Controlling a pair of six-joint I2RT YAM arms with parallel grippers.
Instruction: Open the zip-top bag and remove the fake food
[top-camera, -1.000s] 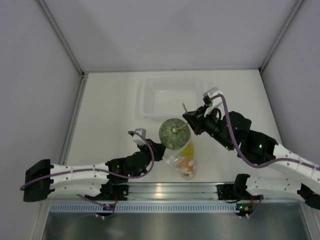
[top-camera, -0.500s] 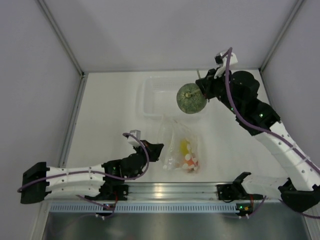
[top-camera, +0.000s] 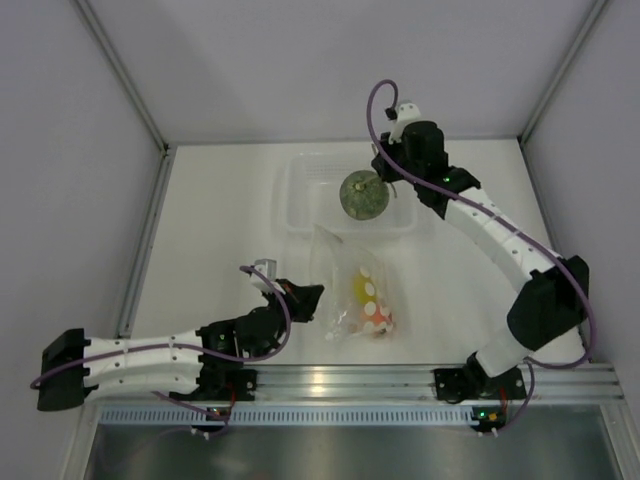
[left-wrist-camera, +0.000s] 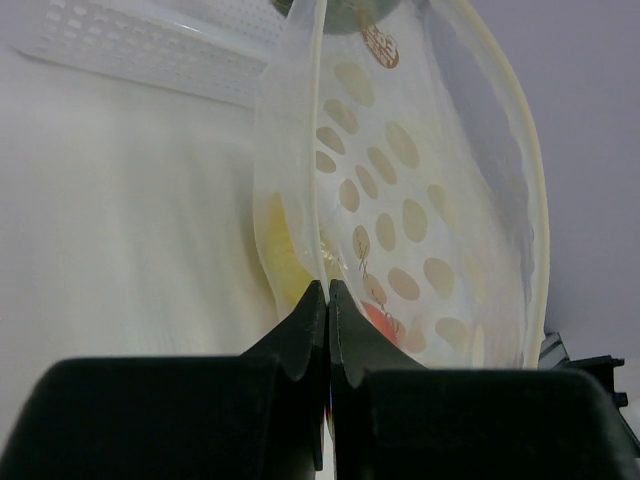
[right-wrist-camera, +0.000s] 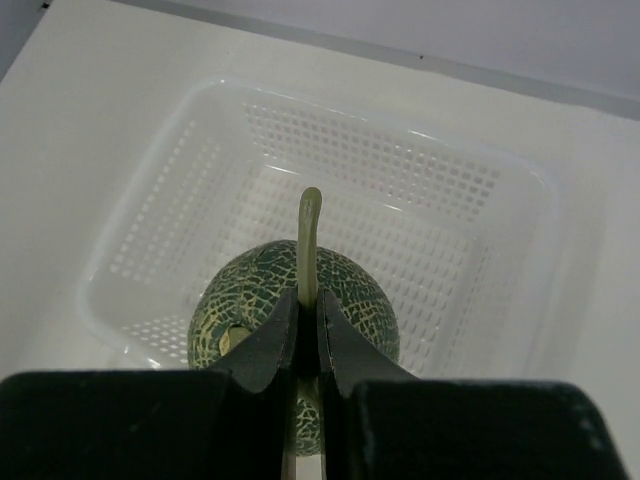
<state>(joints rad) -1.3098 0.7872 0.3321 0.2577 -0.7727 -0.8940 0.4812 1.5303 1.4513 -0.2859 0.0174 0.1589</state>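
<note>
Right gripper (right-wrist-camera: 308, 305) closed on the stem (right-wrist-camera: 310, 225); melon (right-wrist-camera: 240, 305) hangs over the tub (right-wrist-camera: 165, 205). Left gripper (left-wrist-camera: 327, 292) pinches the bag (left-wrist-camera: 440, 170) edge, yellow fruit (top-camera: 364, 289) and orange fruit (top-camera: 376, 322) inside. I would lower the melon before letting go.

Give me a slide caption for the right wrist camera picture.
Right gripper pinches the green melon by its stem over the perforated clear tub.

One zip-top bag (top-camera: 335, 262). Three pieces of fake food: one green melon (top-camera: 363, 195), one yellow fruit (top-camera: 361, 290), one orange-red fruit (top-camera: 376, 322). One clear perforated tub (top-camera: 298, 190). Two arms, the left arm (top-camera: 150, 355) and the right arm (top-camera: 490, 225).
</note>
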